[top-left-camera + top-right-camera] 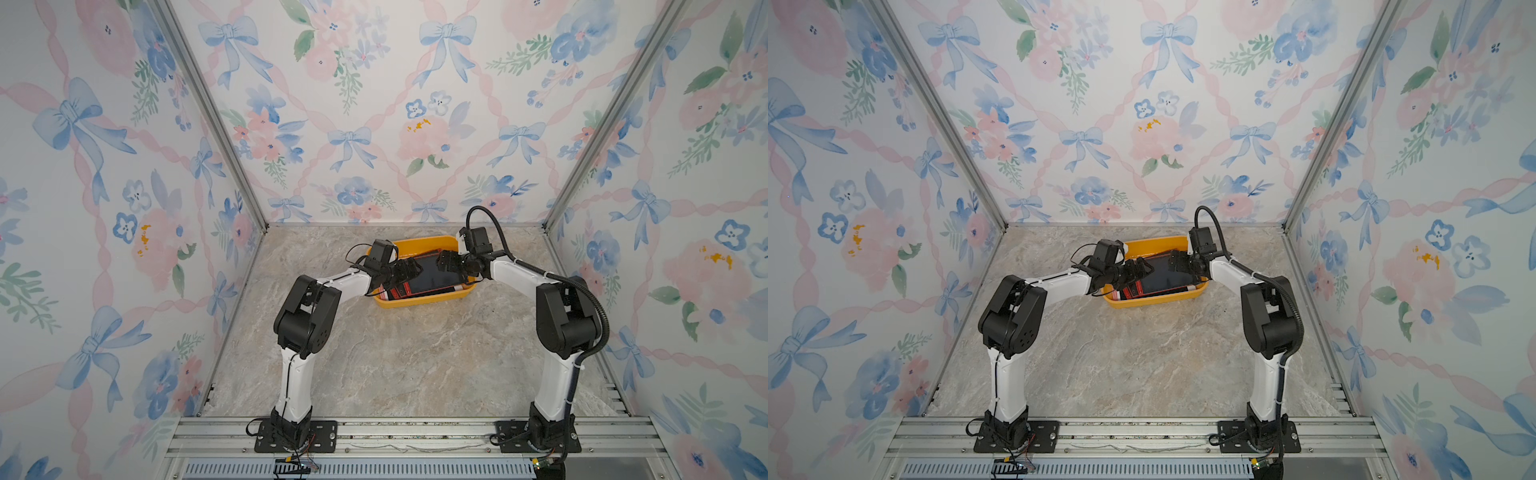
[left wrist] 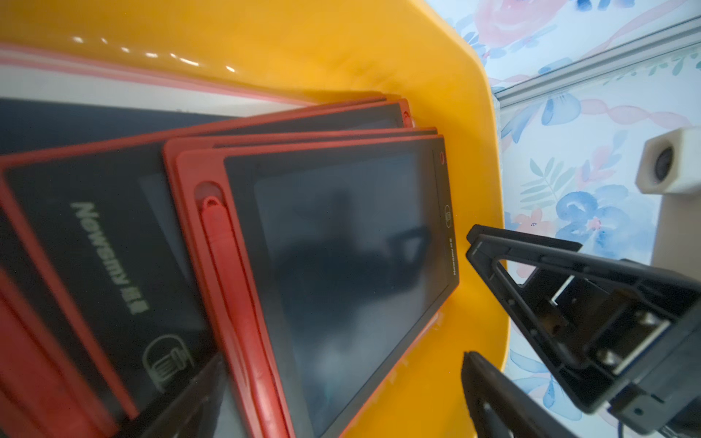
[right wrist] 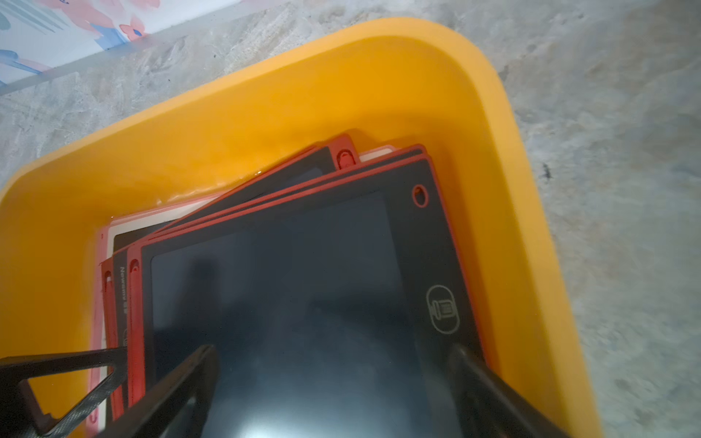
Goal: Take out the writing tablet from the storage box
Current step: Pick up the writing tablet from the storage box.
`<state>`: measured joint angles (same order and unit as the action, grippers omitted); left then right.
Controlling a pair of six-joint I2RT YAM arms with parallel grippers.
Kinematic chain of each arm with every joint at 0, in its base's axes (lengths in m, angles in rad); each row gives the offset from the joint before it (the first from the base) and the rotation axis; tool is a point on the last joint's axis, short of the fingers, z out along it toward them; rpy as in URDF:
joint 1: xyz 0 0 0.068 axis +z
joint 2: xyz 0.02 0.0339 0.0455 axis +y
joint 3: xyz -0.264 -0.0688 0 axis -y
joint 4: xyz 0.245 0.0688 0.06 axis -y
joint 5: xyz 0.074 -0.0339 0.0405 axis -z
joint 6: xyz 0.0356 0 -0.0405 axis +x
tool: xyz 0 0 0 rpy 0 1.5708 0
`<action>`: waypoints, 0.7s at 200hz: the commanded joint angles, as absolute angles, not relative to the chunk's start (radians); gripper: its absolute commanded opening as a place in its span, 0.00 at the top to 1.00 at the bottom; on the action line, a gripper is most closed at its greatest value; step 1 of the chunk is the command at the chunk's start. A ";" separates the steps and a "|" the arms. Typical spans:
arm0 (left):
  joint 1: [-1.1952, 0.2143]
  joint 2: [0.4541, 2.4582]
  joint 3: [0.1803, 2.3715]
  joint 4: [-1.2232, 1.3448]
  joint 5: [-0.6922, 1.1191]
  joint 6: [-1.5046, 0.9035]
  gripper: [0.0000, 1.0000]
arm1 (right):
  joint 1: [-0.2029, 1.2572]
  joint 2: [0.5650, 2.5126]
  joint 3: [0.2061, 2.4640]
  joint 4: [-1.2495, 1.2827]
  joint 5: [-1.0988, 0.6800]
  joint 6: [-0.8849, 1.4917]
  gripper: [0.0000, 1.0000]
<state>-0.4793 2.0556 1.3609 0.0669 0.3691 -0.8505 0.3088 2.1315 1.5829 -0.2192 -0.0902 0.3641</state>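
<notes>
**Both arms over the box, nothing grabbed yet**

So the yellow storage box (image 1: 419, 306) sits toward the back of the tabletop (image 1: 415, 365). It's got a whole pile of red-framed tablets in it, fanned out a bit crooked. The writing tablet (image 2: 341, 246) that looks like the target is the top one, dark screen up, with a red stylus (image 2: 231, 273) clipped along one short edge. It lies inside the box on top of the lower tablets (image 2: 95, 265), not lifted at all as far as I can see.

The arms lean in from opposite ends. The left pincer (image 1: 415, 268) hangs over one end of the top tablet with its jaws spread wide. The right pincer (image 1: 444, 261) does the same at the other end, jaws wide apart too. Neither is clamped on anything. Whether a fingertip is brushing the screen, I can't tell.

My read: this is the reach-in step, just ahead of the grab. The tricky bit next, I'd guess, is that the thing is thin and flat and the box walls sit close to its ends. One pincer needs to get a finger under an edge, probably where the tablet overhangs the ones below, and close on that frame alone. Catch two frames at once and the pile gets dragged along.
</notes>
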 commanded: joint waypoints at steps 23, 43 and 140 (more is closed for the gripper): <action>-0.495 2.038 1.353 0.098 0.424 -0.867 0.02 | 0.290 2.011 1.570 -0.249 0.061 0.248 0.03; -0.500 2.040 1.362 0.101 0.426 -0.865 0.02 | 0.255 2.087 1.610 -0.268 0.043 0.271 0.03; -0.516 2.047 1.380 0.132 0.455 -0.874 0.02 | 0.280 2.208 1.601 -0.205 -0.094 0.353 0.03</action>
<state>-0.4988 2.0556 1.3594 0.0746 0.3923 -0.8520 0.2569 2.1868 1.6211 -0.2237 -0.0292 0.3187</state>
